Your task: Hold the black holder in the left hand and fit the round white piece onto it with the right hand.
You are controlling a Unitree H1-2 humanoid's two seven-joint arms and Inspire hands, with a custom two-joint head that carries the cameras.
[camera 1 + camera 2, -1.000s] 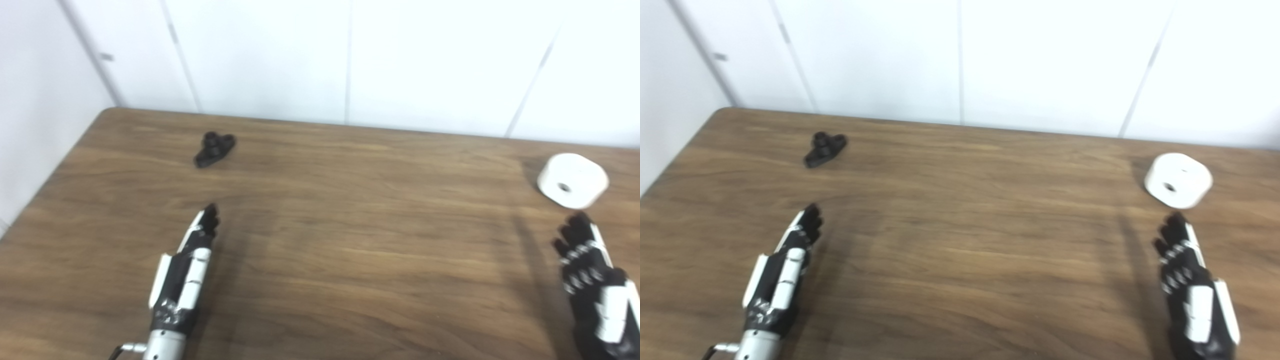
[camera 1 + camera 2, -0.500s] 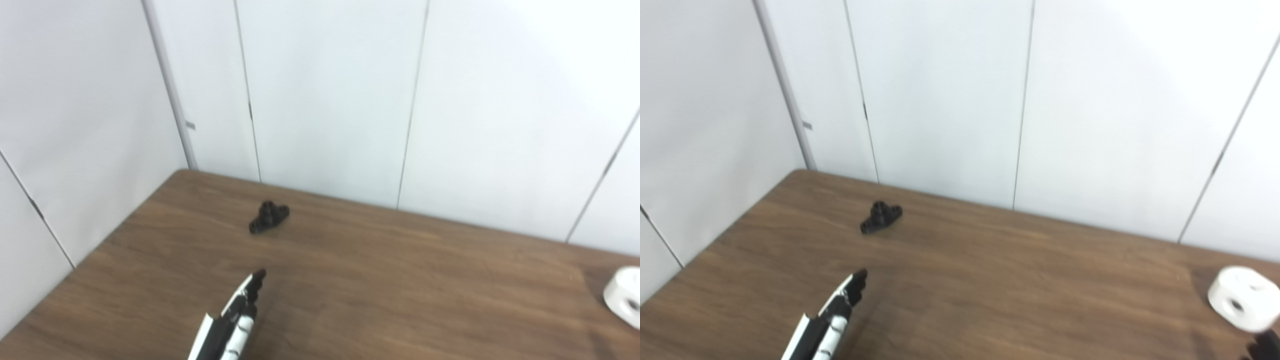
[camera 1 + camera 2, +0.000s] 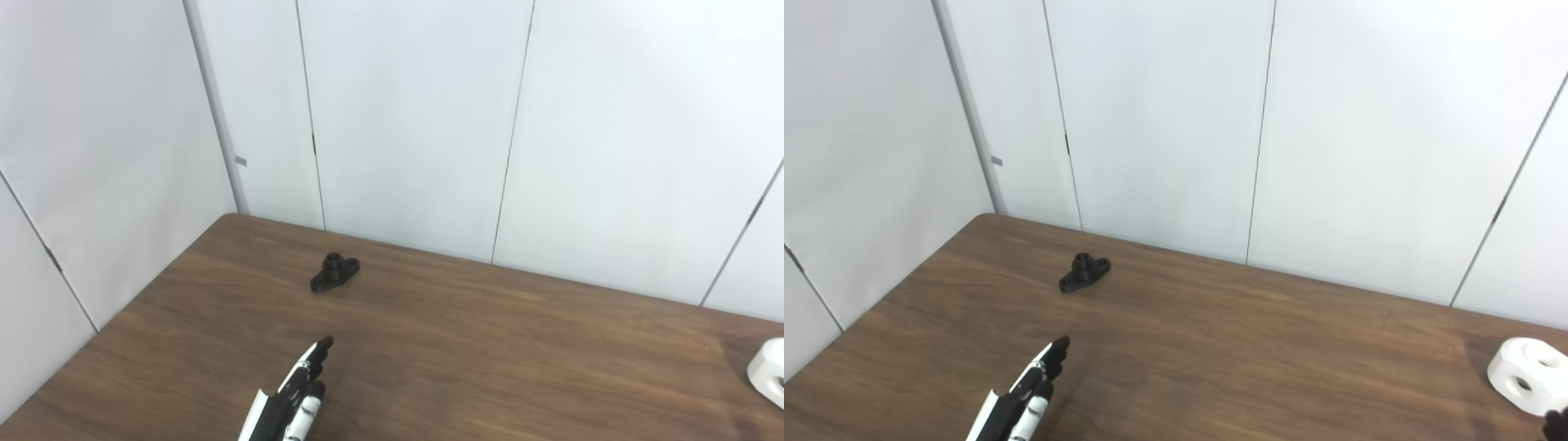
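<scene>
Small black flanged plastic holder (image 3: 334, 272) lay far left on brown wooden table (image 3: 490, 343), ungrasped. Left hand (image 3: 294, 398) near it, fingers extended together (likely approach). Round white holed piece (image 3: 1525, 375) sat far right; right hand (image 3: 1557, 424) barely visible, fingers indeterminable.

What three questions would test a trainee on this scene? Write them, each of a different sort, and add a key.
1. True or false: the black holder lies on the table, with no hand touching it.
2. Where is the round white piece?
A. fitted on the holder
B. leaning against the wall
C. on the table, at the right edge of the view
3. Fill in: the left hand, fingers stretched toward the holder, holds ___.

Key: 1 true; 2 C; 3 nothing.
</scene>
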